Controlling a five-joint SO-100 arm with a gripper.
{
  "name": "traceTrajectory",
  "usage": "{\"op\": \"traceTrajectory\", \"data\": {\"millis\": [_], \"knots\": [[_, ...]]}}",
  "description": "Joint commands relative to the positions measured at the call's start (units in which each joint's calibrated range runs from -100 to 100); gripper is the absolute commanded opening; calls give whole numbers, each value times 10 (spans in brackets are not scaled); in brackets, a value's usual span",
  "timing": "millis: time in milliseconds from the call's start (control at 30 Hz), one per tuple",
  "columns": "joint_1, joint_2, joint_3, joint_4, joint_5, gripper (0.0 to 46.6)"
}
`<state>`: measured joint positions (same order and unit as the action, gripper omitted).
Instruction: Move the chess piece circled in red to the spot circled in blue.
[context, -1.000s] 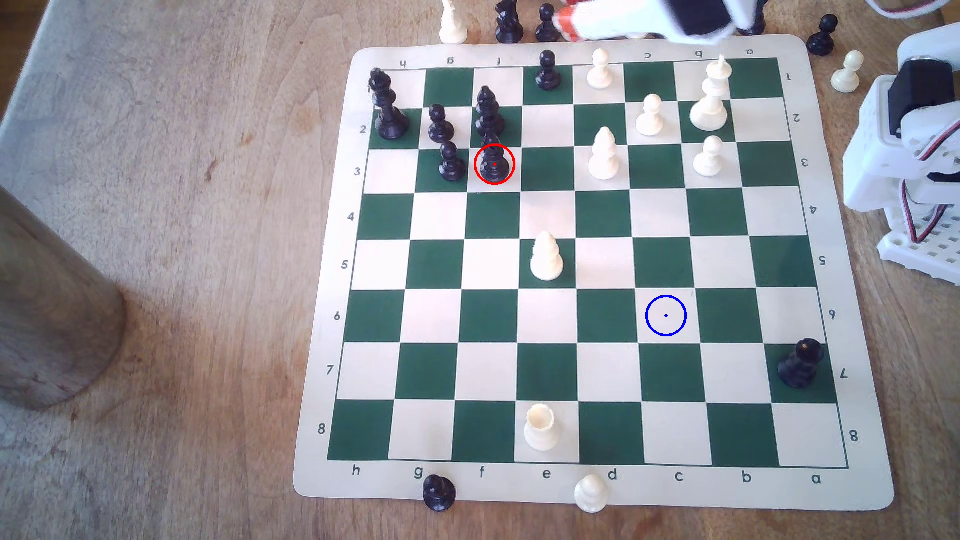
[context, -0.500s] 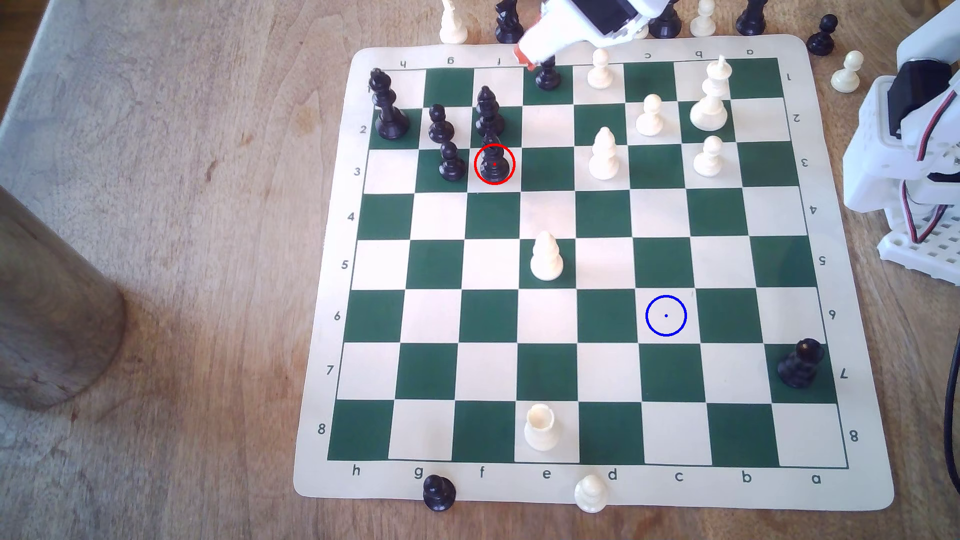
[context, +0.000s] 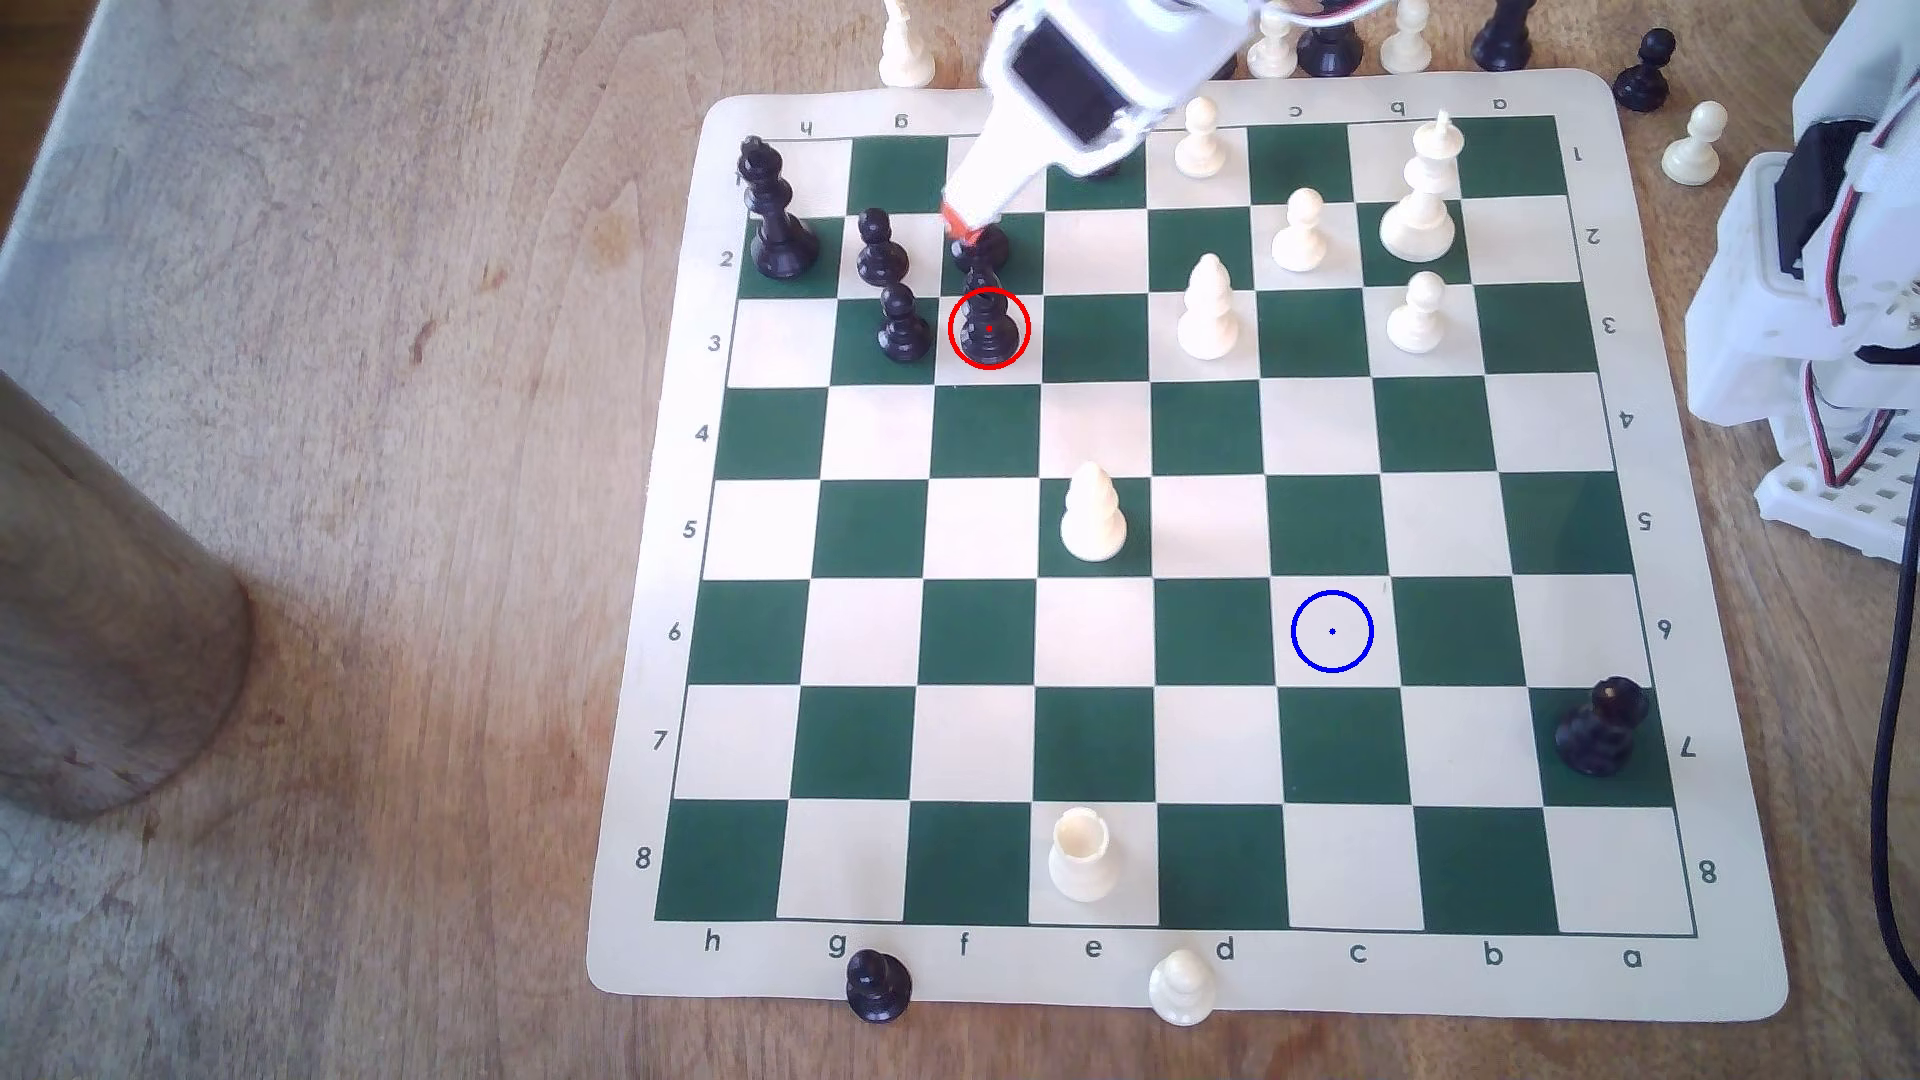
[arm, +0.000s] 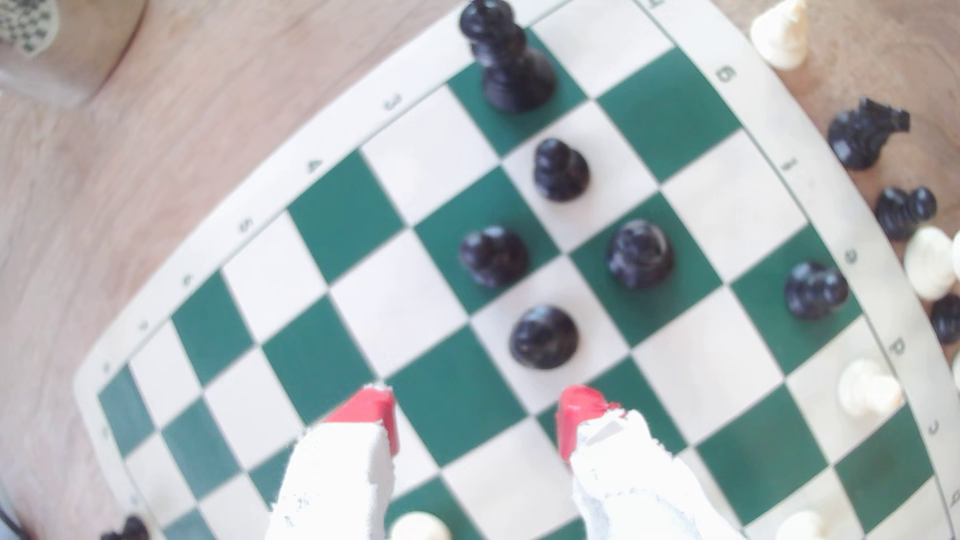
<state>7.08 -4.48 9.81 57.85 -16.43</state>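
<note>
surface: wooden table (context: 364, 519) | light: bright daylight | wood grain visible

1. The chess piece (context: 988, 317) looks like glossy black plastic.
2. The board (context: 1174, 966) is a thin, matt, flexible mat.
3. The desk (context: 364, 312) is grainy wood.
4. The gripper (arm: 475, 415) has rough white plastic fingers with red tips.
</note>
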Motion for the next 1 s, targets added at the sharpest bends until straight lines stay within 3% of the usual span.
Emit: {"op": "traceTrajectory", "data": {"millis": [0, 367, 967], "knots": [[2, 22, -94, 21, 2, 159], [-2, 112, -145, 28, -17, 156], [4, 175, -171, 1, -10, 158]]}}
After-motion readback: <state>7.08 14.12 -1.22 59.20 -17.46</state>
